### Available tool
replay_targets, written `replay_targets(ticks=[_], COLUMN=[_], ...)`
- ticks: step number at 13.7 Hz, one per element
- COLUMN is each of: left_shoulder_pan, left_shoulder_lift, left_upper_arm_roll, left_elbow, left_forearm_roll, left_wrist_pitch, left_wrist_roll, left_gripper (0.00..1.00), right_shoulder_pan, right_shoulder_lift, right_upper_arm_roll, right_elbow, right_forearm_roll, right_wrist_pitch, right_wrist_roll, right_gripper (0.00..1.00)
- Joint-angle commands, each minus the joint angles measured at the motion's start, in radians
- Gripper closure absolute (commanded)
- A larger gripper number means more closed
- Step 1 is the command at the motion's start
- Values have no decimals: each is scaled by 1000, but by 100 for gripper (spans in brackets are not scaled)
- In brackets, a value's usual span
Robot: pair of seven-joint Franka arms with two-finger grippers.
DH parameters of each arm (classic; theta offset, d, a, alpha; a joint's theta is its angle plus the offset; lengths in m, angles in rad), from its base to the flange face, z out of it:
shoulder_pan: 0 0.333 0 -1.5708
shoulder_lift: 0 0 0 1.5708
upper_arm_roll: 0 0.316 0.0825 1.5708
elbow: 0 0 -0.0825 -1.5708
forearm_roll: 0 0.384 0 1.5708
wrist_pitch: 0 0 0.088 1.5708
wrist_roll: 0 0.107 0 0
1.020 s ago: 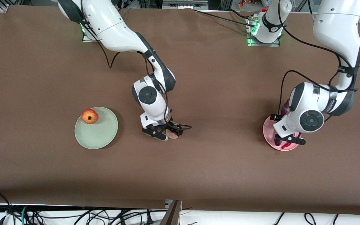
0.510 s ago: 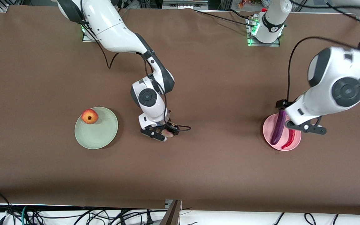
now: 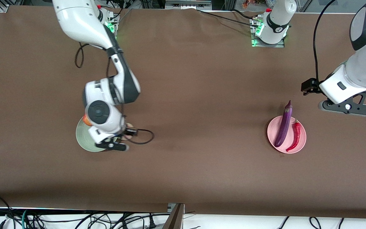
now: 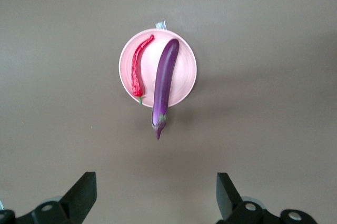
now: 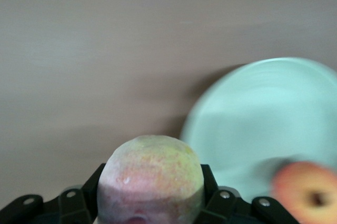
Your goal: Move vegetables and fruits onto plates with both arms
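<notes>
Vegetables lay on the pink plate (image 3: 301, 141) at the left arm's end of the brown desk (image 3: 202, 95). The red chili pepper (image 3: 294, 136) rested wholly on that plate, just beside the purple eggplant (image 3: 283, 124), which sat on the plate too but with its stem end sticking out over the rim on the side farther from the front camera. The two lay roughly parallel, close together; whether they touched could not be told.

Toward the right arm's end of the desk sat the mint green plate (image 3: 83, 140), well apart from the pink plate. The right pincer (image 3: 114, 144) hung over the green plate's edge, on the side toward the pink plate, clenched around the pale beige-green fruit (image 5: 150, 182); the right wrist view showed the fruit's pink blush low between the black fingers (image 5: 84, 203). The red-yellow apple-like fruit (image 5: 306, 197) lay on the green plate, at the part of it farther from the front camera, mostly hidden under the right arm (image 3: 102, 111) in the front view.

The left pincer (image 3: 346, 107) was up over bare desk beside the pink plate, its fingers (image 4: 81, 195) spread wide and holding nothing, with both vegetables in its wrist view.
</notes>
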State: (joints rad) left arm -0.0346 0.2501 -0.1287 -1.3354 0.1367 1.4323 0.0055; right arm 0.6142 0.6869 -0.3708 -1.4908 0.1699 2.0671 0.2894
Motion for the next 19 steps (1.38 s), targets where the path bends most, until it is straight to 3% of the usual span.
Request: replay_targets(ticks=[1,2,4,5,6,10,15,19], left_shoulder_pan=[4,10,10,9,10,5,2,9], left_shoulder_lift=[-8,-47,-225,-308,-342,-316,-313,-313], left_upper_arm_roll=[14,35,81,96,103,90,89,89], left_elbow=[41,-5,-240,-358,-417,-383,-375,-375], left_forearm_roll=[1,-8,-72,-103,-107,-104,-106,-104], left_wrist_pitch=[-12,-9,119,217,264,231,227,206], left_wrist_roll=[-12,-12,-13,-12,-3,2,2,5], left_gripper=[0,0,0,0,0,0,0,0], right_shoulder_pan=[-16,-20,-21,-22,-22,-19,-19,-17], right_shoulder_lift=[-125,-127,-118,-116,-119,-193,-257,-507], right_upper_arm_roll=[-33,-31,-31,-31,-31,-34,-131,-145], right_elbow=[-325,-388,-424,-419,-414,-315,-37,-106], right_forearm_roll=[22,35,86,103,105,106,91,5], right_wrist_pitch=[211,293,363,361,361,230,-239,-355], right_wrist_roll=[-160,-167,-167,-167,-165,-153,-170,-176], right_gripper=[90,80,49,22,1,1,0,0])
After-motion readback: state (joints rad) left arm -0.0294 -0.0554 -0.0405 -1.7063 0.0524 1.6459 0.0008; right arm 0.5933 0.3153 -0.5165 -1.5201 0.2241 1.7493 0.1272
